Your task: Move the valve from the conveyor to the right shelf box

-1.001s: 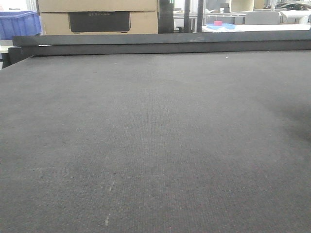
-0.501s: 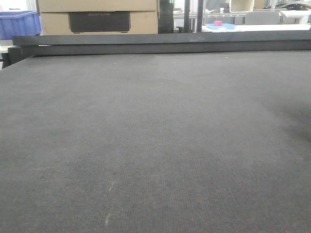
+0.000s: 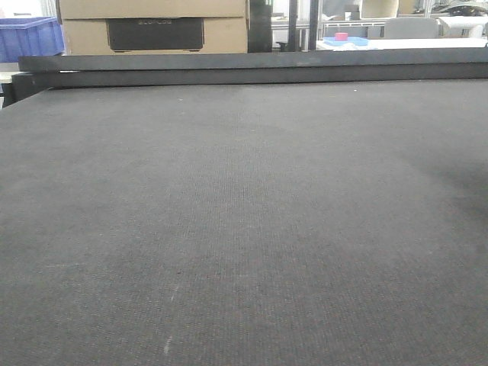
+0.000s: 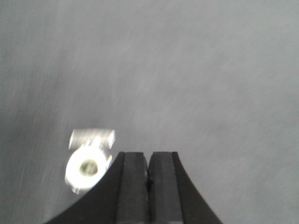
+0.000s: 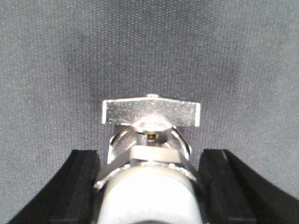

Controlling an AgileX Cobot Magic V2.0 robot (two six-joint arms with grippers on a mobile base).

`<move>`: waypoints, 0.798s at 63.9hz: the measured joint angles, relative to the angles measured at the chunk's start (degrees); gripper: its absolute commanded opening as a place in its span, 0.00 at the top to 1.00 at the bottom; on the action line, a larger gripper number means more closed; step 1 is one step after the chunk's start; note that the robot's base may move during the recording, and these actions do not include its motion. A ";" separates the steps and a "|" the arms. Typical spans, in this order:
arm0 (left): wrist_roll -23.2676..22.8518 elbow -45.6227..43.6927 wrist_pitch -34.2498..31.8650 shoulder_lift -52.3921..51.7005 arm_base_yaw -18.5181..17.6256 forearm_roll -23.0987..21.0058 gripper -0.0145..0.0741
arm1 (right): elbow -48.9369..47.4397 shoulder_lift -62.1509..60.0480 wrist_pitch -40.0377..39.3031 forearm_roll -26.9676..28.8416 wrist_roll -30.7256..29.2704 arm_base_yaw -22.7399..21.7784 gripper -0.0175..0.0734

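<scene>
**gearhead42:** On the conveyor (image 5: pixel 149 42), or barely off it, is where the valve (image 5: pixel 150 113) sits. The right wrist view has it dead centre, T-handle on top, pale body inside the right gripper (image 5: pixel 150 155). The fingers (image 5: pixel 84 186) are spread wide, one on each side, right up against the body.

**belt_lurker:** so grabbed or not?

**gearhead42:** Honestly can't tell. I see no gap, but nothing shows they're squeezing, or that it's off the belt.

**belt_lurker:** and the other arm?

**gearhead42:** The left gripper (image 4: pixel 148 161) has its fingers pressed together on nothing, hanging over the belt. A second valve (image 4: pixel 88 168), blurry, lies on the belt just beside them.

**belt_lurker:** progress then?

**gearhead42:** Early, I'd say. Best case the pick is happening now. The carry to the right and the drop into the shelf box are all left, and that box isn't in any view. The front view shows only belt from near edge to far edge, with a cardboard box (image 3: pixel 152 27) and a blue crate (image 3: pixel 29 38) past the far edge. No valve or arm shows there, so I can't pin which part of the belt this is.
</scene>
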 measured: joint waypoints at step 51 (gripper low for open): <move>10.26 -10.75 15.78 24.52 8.00 -0.75 0.41 | 0.00 0.00 0.00 0.11 0.00 0.00 0.99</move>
